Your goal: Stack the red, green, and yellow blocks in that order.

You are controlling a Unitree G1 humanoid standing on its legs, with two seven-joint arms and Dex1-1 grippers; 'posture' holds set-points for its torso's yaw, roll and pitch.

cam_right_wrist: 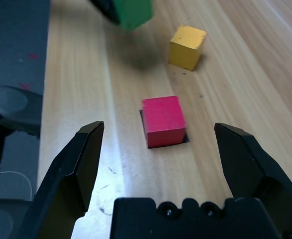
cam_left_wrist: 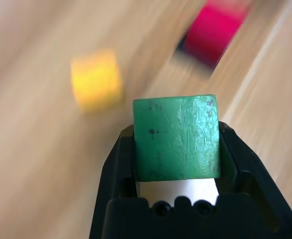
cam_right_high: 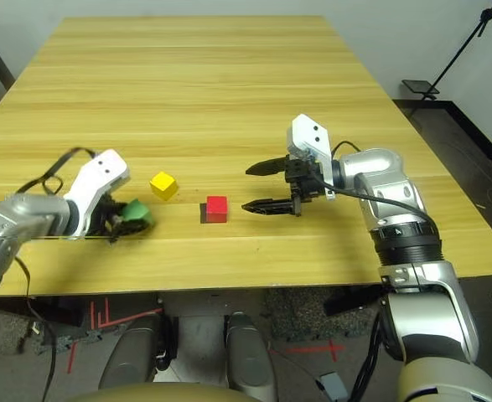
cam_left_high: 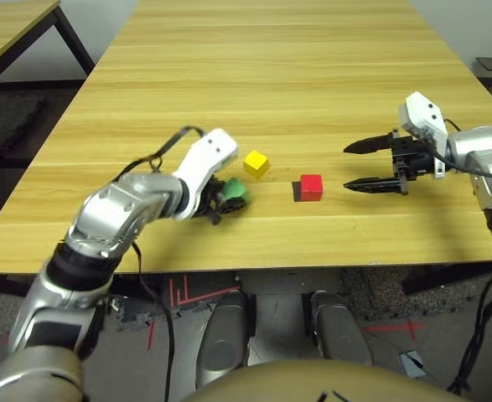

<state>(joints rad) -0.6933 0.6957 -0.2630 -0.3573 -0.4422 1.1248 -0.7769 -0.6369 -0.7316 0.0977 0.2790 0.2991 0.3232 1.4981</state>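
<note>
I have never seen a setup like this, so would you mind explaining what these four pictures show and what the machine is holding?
This is a humanoid robot with two silver arms at a wooden table. Each arm ends in a gripper of two black fingers. The two wide pictures come from a stereo camera on its head, looking down over the arms. The other two come from small cameras on the wrists, looking along each gripper's fingers.

The left gripper is shut on the green block, lifted just off the table. The red block sits on a flat black patch, with the yellow block beside it. The right gripper is open, pointing at the red block without touching it.
</note>
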